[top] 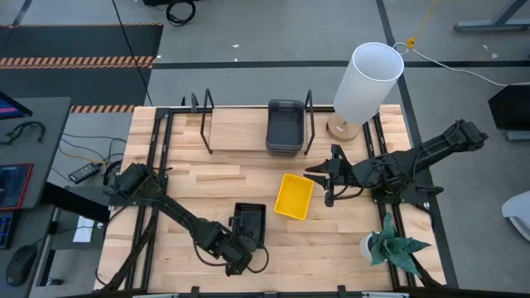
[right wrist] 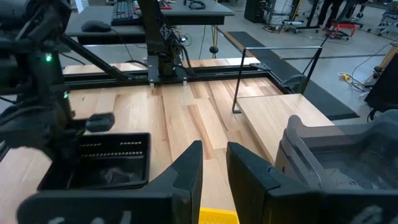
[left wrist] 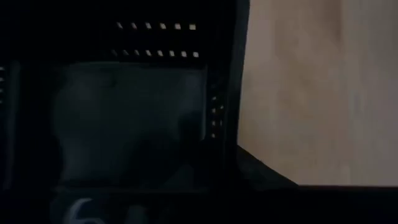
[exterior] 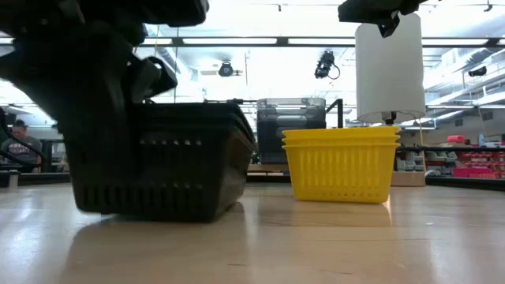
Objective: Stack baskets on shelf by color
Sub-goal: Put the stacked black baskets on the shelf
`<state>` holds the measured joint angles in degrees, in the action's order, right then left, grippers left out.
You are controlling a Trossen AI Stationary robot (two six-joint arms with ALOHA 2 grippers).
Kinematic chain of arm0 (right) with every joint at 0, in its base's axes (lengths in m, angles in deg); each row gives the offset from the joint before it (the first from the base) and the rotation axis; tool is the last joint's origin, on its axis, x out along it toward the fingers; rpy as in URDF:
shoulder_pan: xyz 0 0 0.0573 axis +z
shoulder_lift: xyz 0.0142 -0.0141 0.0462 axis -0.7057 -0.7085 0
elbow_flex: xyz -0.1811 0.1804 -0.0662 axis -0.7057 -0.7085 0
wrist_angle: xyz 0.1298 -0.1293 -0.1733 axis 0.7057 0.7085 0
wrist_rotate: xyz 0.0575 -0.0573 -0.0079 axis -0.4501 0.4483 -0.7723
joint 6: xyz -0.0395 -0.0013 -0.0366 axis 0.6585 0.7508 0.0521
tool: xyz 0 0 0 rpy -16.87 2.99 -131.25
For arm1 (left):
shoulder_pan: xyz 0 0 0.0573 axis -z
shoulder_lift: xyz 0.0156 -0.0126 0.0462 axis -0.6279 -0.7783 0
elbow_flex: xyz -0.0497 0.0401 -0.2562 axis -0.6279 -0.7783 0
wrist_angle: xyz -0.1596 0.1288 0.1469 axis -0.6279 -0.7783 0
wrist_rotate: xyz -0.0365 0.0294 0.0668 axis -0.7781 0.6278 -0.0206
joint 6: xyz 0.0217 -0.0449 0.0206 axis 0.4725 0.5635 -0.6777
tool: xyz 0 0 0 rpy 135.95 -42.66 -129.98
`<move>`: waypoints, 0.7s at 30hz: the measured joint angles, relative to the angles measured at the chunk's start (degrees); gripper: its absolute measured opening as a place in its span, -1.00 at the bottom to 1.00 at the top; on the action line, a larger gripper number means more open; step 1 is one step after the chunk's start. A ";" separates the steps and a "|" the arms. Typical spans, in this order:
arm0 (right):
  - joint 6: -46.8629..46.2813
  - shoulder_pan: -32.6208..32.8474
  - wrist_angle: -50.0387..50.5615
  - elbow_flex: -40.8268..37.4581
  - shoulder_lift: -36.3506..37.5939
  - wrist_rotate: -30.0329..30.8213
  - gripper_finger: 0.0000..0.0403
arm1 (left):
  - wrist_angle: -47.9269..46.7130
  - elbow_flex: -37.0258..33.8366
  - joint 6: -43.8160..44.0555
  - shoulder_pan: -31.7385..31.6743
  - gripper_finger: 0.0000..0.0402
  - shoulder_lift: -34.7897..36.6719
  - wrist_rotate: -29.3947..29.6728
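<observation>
A stack of black baskets [top: 248, 222] rests with its bottom on the table, near the front. It also shows in the low view [exterior: 181, 162] and the right wrist view [right wrist: 109, 158]. My left gripper [top: 238, 255] is at the stack's near end and looks down into it [left wrist: 124, 118]. A stack of yellow baskets [top: 294, 196] stands at mid-table; three nested rims show in the low view [exterior: 341, 166]. My right gripper [right wrist: 214, 177] is open and empty, just right of and above the yellow stack. Dark grey baskets [top: 284, 126] sit on the shelf [top: 240, 132] at its right end.
A white lamp [top: 367, 83] stands at the far right, beside the shelf's right wire frame [top: 308, 124]. A potted plant [top: 389, 244] stands at the near right. The shelf's left part [top: 228, 128] and the table between the stacks show bare wood.
</observation>
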<state>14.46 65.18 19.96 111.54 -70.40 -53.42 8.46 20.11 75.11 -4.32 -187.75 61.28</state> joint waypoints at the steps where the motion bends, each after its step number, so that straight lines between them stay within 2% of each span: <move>1: 0.00 0.00 0.02 0.00 0.00 0.00 -0.62 | -1.15 0.00 -0.42 -0.25 -0.92 0.35 0.09; 10: 0.00 0.00 -0.03 0.00 0.00 0.00 -0.62 | -15.26 -0.16 -4.88 -5.55 -0.92 5.42 2.74; 21: 0.00 0.00 -0.05 0.00 0.00 0.00 -0.62 | -18.88 -0.15 -17.99 -18.59 -0.93 12.64 6.12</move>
<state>14.46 65.18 19.92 111.54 -70.40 -53.42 -10.42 19.95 57.12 -22.92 -175.11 67.40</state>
